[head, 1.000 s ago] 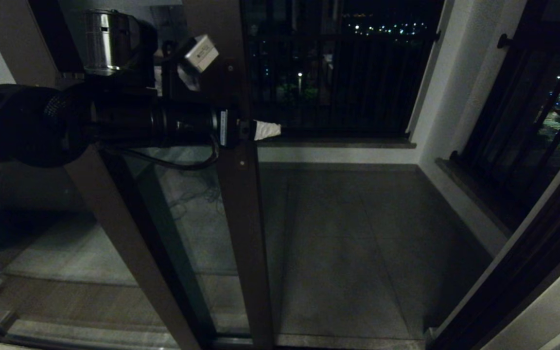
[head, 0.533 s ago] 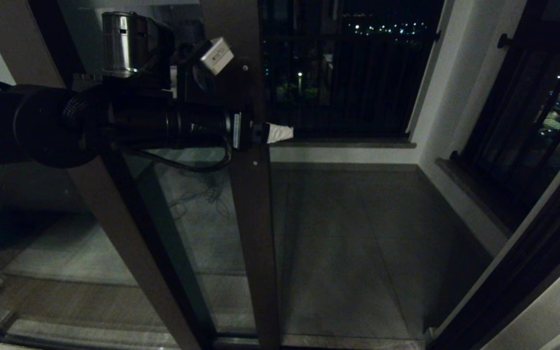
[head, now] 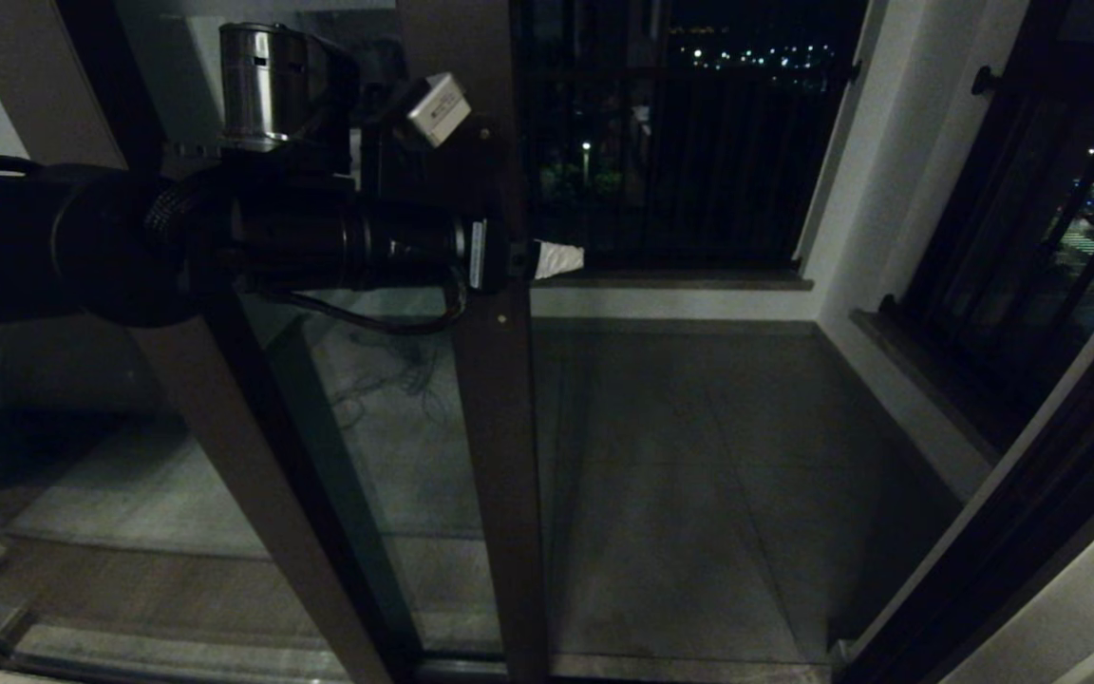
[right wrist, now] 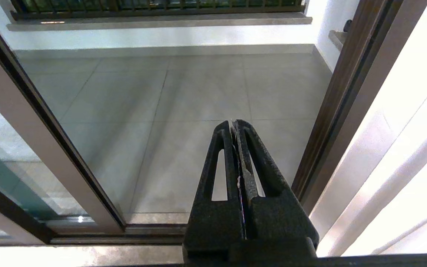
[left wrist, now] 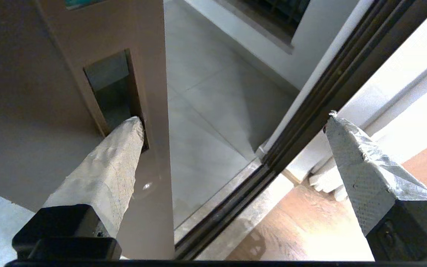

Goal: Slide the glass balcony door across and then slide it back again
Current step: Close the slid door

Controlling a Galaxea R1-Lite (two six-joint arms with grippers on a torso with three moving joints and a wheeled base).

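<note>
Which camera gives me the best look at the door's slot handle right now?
The left wrist view: the slot handle is in plain sight, one left gripper fingertip at its lower end. In the head view the arm covers it; the right wrist view doesn't show it.

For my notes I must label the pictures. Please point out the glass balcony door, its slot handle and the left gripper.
glass balcony door [head: 499, 427]: head view, on its brown upright edge.
slot handle [left wrist: 111, 89]: left wrist view, inside the recess.
left gripper [left wrist: 235, 122]: left wrist view, midway between the open fingertips.

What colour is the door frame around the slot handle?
Brown, clearest in the left wrist view: glass balcony door, slot handle.
</note>
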